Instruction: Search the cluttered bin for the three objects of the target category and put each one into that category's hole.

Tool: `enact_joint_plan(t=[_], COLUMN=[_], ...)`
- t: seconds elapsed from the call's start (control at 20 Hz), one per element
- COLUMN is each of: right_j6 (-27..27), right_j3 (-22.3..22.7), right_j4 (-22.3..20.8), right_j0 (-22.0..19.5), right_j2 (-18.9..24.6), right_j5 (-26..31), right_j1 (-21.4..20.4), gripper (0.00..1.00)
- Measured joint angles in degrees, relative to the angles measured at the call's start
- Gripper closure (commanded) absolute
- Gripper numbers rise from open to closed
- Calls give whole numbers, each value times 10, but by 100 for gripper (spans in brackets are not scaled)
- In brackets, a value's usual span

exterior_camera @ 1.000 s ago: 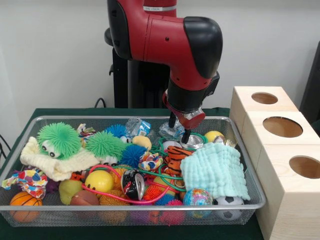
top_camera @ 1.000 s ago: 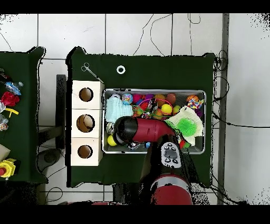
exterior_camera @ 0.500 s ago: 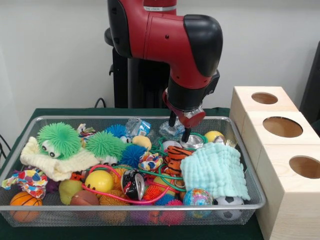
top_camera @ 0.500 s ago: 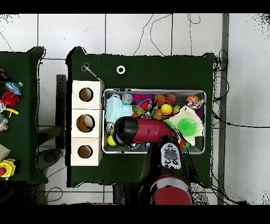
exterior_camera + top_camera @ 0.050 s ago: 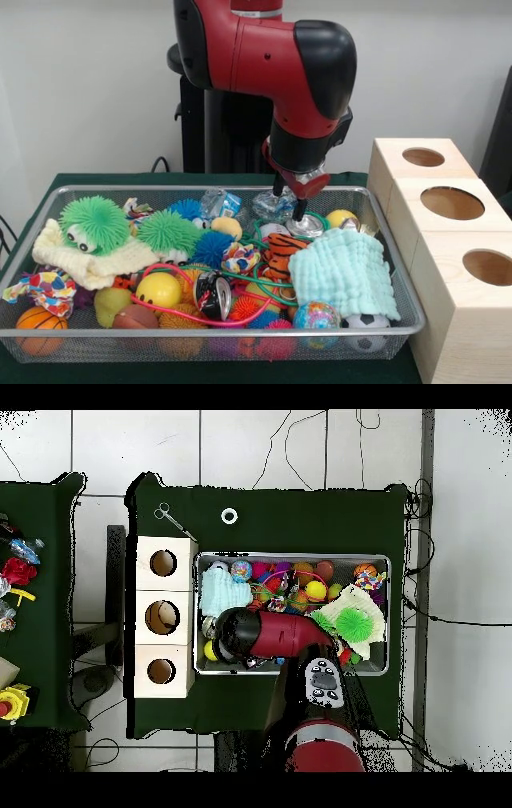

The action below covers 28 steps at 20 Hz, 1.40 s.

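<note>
Pincer (image 5: 289,202) hanging over the far right part of the wire bin (image 5: 400,316), two dark fingers wide apart, nothing between them, tips just above a crushed silver can (image 5: 308,226) and beside a crumpled clear plastic wrapper (image 5: 274,204). Near these, against the bin's far right wall, a yellow ball (image 5: 342,217). Below the can, a tiger-striped plush (image 5: 285,252) touching a pale mint cloth (image 5: 346,272). At the left, two green spiky balls (image 5: 94,223) on a cream cloth (image 5: 90,262). Along the near wall, a basketball (image 5: 39,324), a yellow smiley ball (image 5: 158,290), a globe ball (image 5: 316,315), a small soccer ball (image 5: 366,326). To the right of the bin, three wooden boxes (image 5: 453,210) in a row on the green counter (image 5: 300,519), each with a round hole on top. In the overhead view, pincer hidden under the red arm (image 5: 270,633).
</note>
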Motion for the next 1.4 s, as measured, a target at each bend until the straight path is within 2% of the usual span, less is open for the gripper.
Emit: enact_joint_plan(t=[0.4,0.6,1.0,1.05,1.2,1.4], right_j6=[0,0,0,0,0,0], right_j3=[1,0,-13,-16,-21,-40], right_j4=[10,13,20,20,20,21], right_j0=[8,15,37,47,55,85], right_j2=[0,-4,-27,-35,-42,-70], right_j5=[15,15,22,23,27,50], right_j1=[12,31,39,42,45,57], gripper=[0,0,0,100,100,100])
